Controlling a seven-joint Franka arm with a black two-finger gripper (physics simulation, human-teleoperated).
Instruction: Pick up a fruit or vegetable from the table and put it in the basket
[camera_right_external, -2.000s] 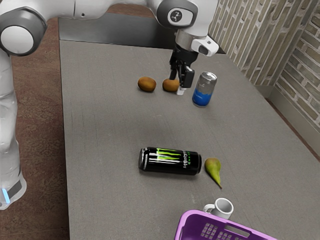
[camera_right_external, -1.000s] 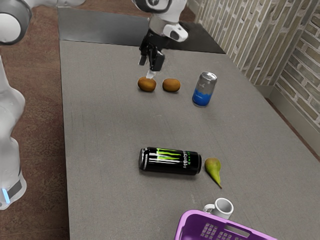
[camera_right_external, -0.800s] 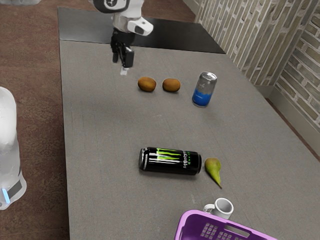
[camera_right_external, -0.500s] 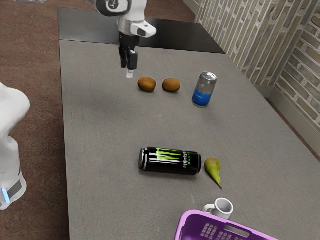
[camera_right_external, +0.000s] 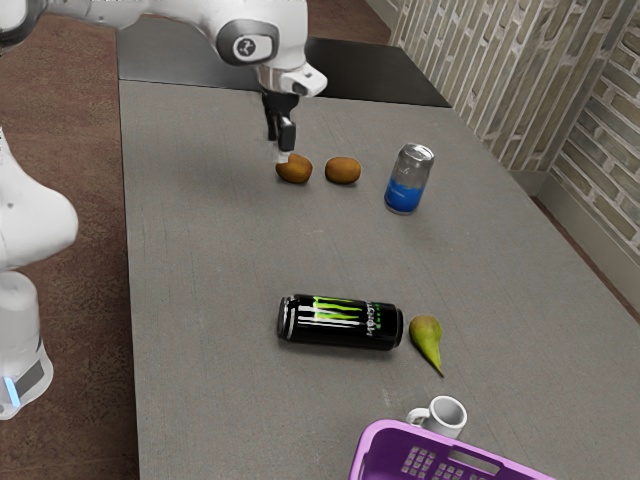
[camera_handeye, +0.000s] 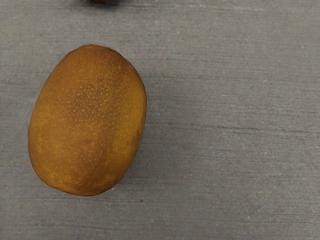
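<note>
My gripper (camera_right_external: 279, 148) is open, low over the far part of the table, its tips just beside and partly in front of a brown kiwi (camera_right_external: 296, 169). That kiwi (camera_handeye: 87, 122) lies whole and ungripped under my hand in the wrist view. A second kiwi (camera_right_external: 343, 171) rests a short way to the exterior view's right; an edge of a brown thing (camera_handeye: 102, 1) shows beyond the first in the wrist view. A green pear (camera_right_external: 426, 338) lies beside the black can. The purple basket (camera_right_external: 384, 443) is cut off by the exterior view's lower edge.
A silver and blue can (camera_right_external: 408, 180) stands to the exterior view's right of the kiwis. A black can (camera_right_external: 340, 322) lies on its side mid-table. The white mug (camera_right_external: 446, 415) sits against or close to the basket. A brick wall (camera_right_external: 575, 110) runs beyond the table.
My hand went from the second kiwi toward the exterior view's left, past the first, then came partway back and lower to the first kiwi. The fruits, cans, mug and basket stayed put.
</note>
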